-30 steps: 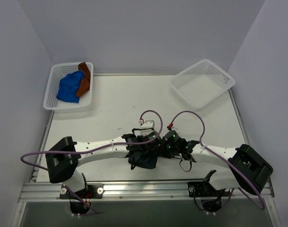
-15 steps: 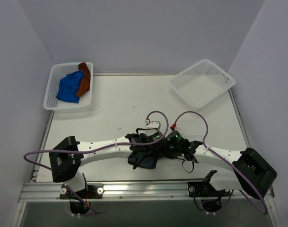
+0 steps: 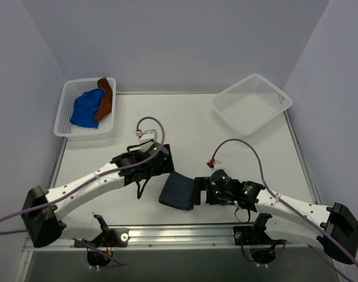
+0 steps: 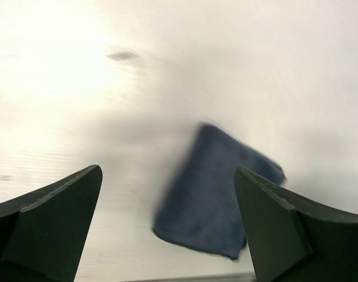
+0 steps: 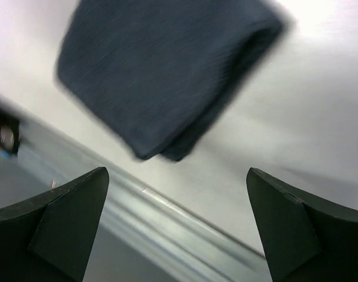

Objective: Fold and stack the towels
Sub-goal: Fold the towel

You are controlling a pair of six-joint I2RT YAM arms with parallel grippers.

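A dark navy blue towel (image 3: 177,192) lies folded in a small rectangle on the table near the front edge. It also shows in the left wrist view (image 4: 217,194) and the right wrist view (image 5: 161,70). My left gripper (image 3: 163,158) hovers up and left of it, open (image 4: 168,175), holding nothing. Just right of the towel, my right gripper (image 3: 200,190) is open too (image 5: 177,171), with nothing between its fingers. A bright blue towel (image 3: 84,108) and a rust-brown towel (image 3: 104,97) lie crumpled in the left basket (image 3: 66,111).
A second white mesh basket (image 3: 252,103) sits at the back right with nothing in it. The metal rail of the table's front edge (image 5: 167,211) runs close below the folded towel. Purple cables loop above both wrists.
Both grippers opened and let go of the dark towel. The left arm drew back up and left, the right arm slid right; the towel now lies uncovered and folded.
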